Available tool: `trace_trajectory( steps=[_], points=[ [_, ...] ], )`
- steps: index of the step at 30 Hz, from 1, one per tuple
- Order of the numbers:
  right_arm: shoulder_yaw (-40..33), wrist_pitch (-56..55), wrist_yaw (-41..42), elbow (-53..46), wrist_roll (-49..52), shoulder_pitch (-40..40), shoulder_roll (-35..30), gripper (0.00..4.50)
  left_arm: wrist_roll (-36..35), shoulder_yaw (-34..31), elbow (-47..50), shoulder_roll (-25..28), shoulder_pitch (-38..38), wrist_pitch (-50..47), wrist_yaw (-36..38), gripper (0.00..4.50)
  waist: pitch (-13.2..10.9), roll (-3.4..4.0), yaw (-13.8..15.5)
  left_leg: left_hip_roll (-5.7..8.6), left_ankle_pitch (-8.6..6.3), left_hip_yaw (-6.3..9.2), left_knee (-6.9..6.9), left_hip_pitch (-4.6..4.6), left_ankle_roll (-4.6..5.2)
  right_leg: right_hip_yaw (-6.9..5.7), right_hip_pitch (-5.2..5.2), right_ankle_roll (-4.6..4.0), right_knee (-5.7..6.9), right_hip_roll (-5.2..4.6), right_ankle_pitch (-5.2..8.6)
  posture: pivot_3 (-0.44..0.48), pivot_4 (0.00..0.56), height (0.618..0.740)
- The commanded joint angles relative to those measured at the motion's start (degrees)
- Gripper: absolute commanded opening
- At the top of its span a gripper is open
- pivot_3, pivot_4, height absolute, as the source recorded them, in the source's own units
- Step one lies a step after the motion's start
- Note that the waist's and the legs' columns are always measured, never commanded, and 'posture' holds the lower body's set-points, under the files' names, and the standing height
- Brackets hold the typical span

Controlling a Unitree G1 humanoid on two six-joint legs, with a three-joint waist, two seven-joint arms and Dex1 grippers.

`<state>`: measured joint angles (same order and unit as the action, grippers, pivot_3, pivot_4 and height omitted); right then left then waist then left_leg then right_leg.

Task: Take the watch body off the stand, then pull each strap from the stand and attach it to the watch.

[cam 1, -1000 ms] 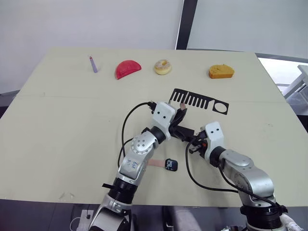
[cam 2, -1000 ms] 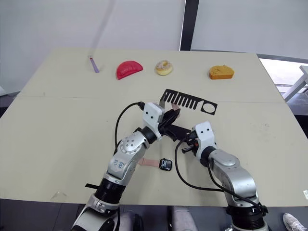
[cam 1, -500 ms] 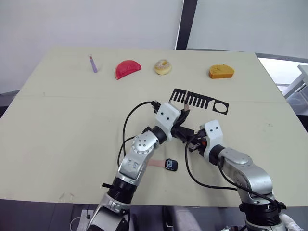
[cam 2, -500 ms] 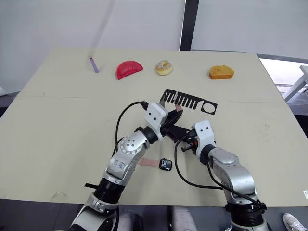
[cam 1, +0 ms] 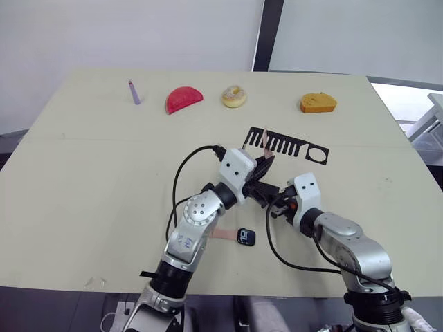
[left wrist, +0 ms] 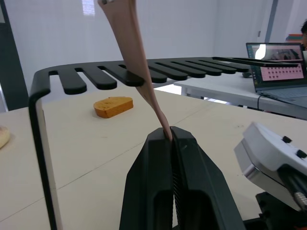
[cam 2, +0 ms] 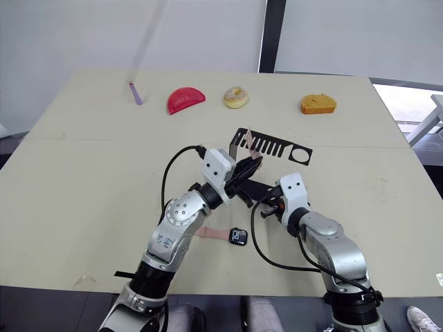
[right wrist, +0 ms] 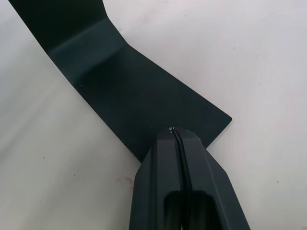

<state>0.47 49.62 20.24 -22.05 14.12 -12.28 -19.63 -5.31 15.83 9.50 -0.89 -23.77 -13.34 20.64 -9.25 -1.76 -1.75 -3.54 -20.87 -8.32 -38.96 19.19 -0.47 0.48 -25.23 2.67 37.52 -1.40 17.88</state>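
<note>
The left gripper [left wrist: 169, 136] is clamped on the lower end of a strap [left wrist: 139, 62] threaded through a slot of the stand [left wrist: 144, 72]. The stand's foot is pinned to the table by the closed right gripper [right wrist: 178, 136]. The watch body [cam 1: 246, 237] lies on the table, one strap attached. If pulled askew, the strap could be snagged between the teeth, or the stand tipped.
</note>
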Motion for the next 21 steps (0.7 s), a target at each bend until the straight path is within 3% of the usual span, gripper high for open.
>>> trace_trajectory(
  steps=[1, 6, 14, 17, 21],
  points=[
    [0.12, 0.46, 0.04, 2.12, -0.2, 0.7, -0.71, 0.0, -5.38, -2.22, 7.61, 4.13, 1.91, -3.03, 5.46, 0.04, 0.0, 0.01, -0.18, 0.0, 0.0, 0.0, 0.0, 0.0, 0.0, 0.0, 0.0, 0.0, 0.0, 0.0, 0.0, 0.0, 0.15, 0.737],
    [-1.44, -1.62, 1.26, -0.86, 1.03, 1.16, -1.7, 0.0, -15.85, -7.12, 12.71, 12.3, 3.03, -10.08, 14.09, 0.04, -0.02, 0.03, -0.04, -0.02, 0.01, 0.01, 0.01, 0.03, -0.01, -0.01, -0.01, -0.01, -0.01, -0.01, 0.0, 0.0, 0.15, 0.737],
    [-4.89, -6.91, 6.22, -10.05, 4.61, 6.13, -6.13, 0.0, -32.55, -11.14, 13.02, 21.88, -0.1, -22.82, 26.53, 0.04, -0.1, 0.13, 0.07, 0.0, -0.01, 0.03, 0.02, 0.16, 0.01, -0.04, -0.1, 0.01, -0.08, -0.03, 0.0, 0.0, 0.15, 0.737],
    [-13.07, -3.82, 12.36, -20.15, 17.14, 13.08, -8.67, 0.79, -39.48, -11.85, 10.78, 26.62, -3.27, -29.66, 33.71, 0.0, -0.18, 0.23, 0.22, -0.02, 0.0, 0.1, 0.06, 0.18, -0.02, -0.1, -0.13, 0.01, -0.08, 0.01, 0.0, 0.0, 0.15, 0.737],
    [-24.56, 0.97, 14.65, -25.87, 43.43, 19.46, -11.65, 2.76, -42.46, -10.8, 6.0, 30.11, -7.68, -33.89, 40.43, 0.0, -0.22, 0.21, -0.02, 0.0, 0.0, 0.1, 0.08, 0.19, -0.01, -0.08, -0.09, 0.02, -0.13, 0.01, 0.0, 0.0, 0.15, 0.737]
  ],
)
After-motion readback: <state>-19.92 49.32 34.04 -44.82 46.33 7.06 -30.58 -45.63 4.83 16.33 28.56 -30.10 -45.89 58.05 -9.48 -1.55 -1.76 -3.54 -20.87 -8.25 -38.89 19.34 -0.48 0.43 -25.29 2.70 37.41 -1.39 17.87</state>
